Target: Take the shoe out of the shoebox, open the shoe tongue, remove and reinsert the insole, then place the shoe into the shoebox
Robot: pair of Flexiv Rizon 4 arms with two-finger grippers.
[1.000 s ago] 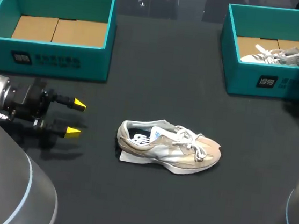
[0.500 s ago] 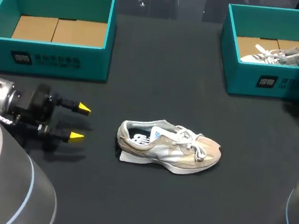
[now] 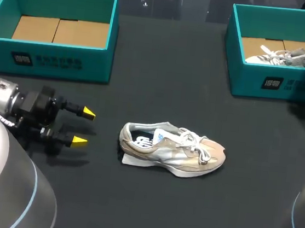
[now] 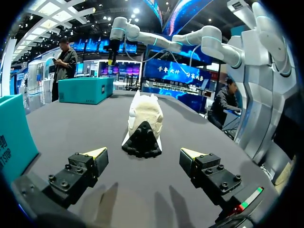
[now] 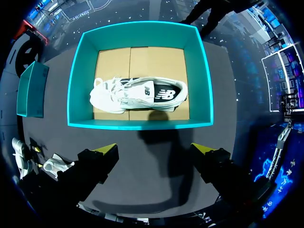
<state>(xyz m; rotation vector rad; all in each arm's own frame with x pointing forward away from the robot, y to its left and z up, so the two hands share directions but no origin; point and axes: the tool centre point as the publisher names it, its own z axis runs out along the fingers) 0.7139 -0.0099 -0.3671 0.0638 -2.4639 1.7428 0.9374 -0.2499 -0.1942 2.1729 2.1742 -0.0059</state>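
A beige and silver shoe (image 3: 171, 149) with white laces stands upright on the dark table's middle, heel toward my left arm. A pale flat piece (image 3: 130, 159) sticks out under its heel. My left gripper (image 3: 83, 126) is open, level with the table, a short way left of the heel. In the left wrist view the shoe (image 4: 142, 121) lies just ahead of the open left gripper (image 4: 142, 152), heel first. My right gripper (image 5: 154, 150) hangs open above the near wall of the right teal shoebox (image 5: 137, 124), which holds a white shoe (image 5: 137, 95).
An empty teal shoebox (image 3: 51, 58) with a cardboard floor stands at the back left. The right shoebox (image 3: 266, 83) with the white shoe (image 3: 291, 57) stands at the back right. Bare dark table lies between the boxes and in front of the shoe.
My left gripper has slid a little to the right, toward the shoe's heel, still open. The shoe and both boxes have stayed put.
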